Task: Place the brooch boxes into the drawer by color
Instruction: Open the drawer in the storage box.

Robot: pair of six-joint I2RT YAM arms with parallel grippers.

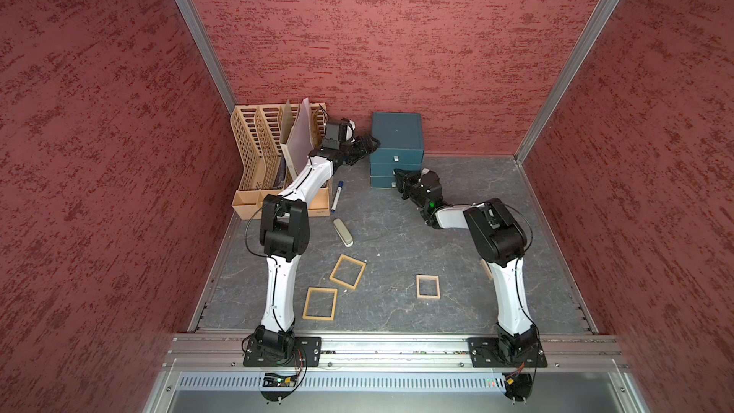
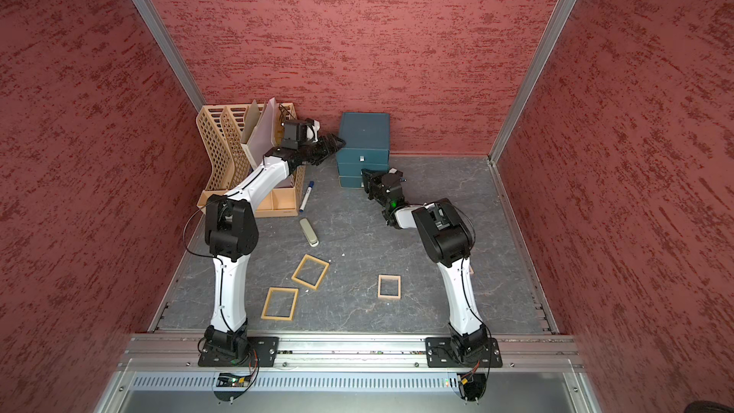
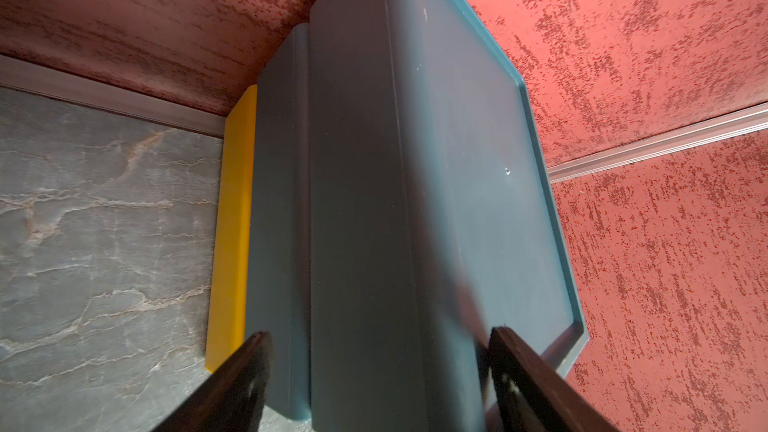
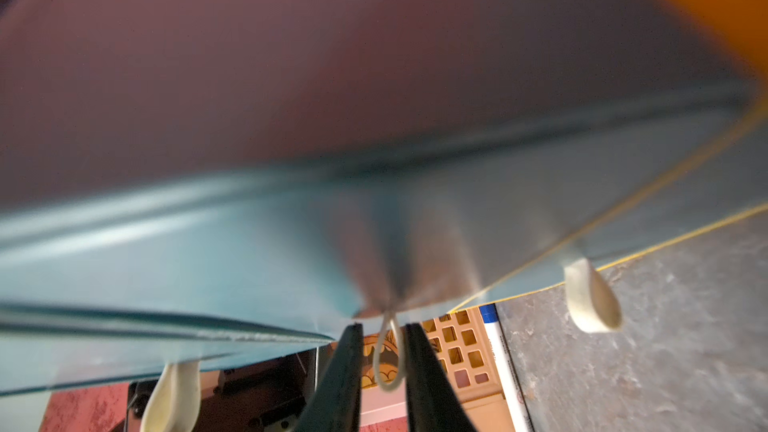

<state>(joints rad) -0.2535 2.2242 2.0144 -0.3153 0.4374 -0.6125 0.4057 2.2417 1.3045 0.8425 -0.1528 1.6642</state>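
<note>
- Tabletop: grey stone-look slab with pale veining, matt.
- Walls: red, rough, stippled plaster-like finish.
- Drawer unit: teal, smooth, semi-glossy, plastic-looking, with faint scuffs on top.
- Pull loop: off-white, soft, cloth-like strip.
- Brooch boxes: tan wood-look rims, see-through centres.
- File rack: beige plastic lattice, satin.
- Front rail: bare brushed metal.
- Arm shells: white, glossy; joints black, matt.
</note>
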